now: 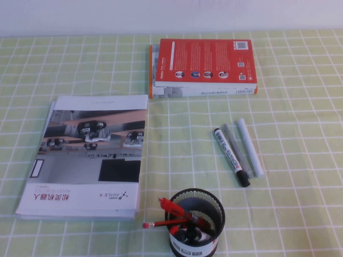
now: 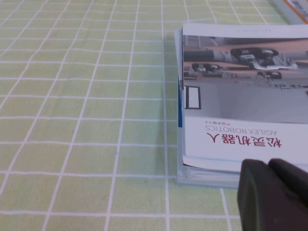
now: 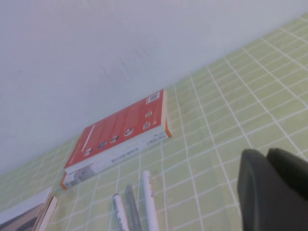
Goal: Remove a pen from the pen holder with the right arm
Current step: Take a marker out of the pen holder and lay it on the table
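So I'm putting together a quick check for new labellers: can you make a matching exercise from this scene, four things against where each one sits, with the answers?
Things:
1. pen holder
2. red book
3. AgileX booklet
4. black marker

Places:
A. far side, middle
B. robot's left
C. lying flat, right of centre
D. near edge, middle

Pairs: 1-D, 2-A, 3-B, 4-C.

The left gripper, shut, hovers near the booklet's near edge. The right gripper, shut, shows only in its wrist view, clear of the black marker.
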Motion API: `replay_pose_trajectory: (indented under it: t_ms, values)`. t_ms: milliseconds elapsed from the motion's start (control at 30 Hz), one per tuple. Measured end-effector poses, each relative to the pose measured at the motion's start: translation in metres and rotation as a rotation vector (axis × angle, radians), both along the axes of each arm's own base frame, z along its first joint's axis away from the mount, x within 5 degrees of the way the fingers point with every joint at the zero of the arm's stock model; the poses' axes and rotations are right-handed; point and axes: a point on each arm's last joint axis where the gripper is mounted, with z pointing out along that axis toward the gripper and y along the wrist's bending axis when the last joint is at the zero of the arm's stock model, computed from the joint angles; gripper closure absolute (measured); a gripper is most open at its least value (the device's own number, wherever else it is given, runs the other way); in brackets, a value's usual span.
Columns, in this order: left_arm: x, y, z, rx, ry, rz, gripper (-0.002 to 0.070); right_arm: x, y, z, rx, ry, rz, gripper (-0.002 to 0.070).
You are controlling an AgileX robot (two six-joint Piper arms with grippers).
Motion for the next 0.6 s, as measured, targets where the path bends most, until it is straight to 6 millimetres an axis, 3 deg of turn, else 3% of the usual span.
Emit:
replay_pose_trajectory:
  t_ms: [133,333,600]
  values:
    - [0.0,0.0,0.0,0.0,0.0,0.0,0.068,-0.002,0.004,0.004,0.006,0.033,0.043,0.0689]
    - [0.0,0.0,0.0,0.0,0.0,0.0,0.068,-0.003,0.012,0.043,-0.002,0.087,0.136,0.0689]
    - [0.0,0.0,0.0,0.0,0.0,0.0,0.068,0.016,0.024,0.063,-0.085,0.422,0.3,0.0689]
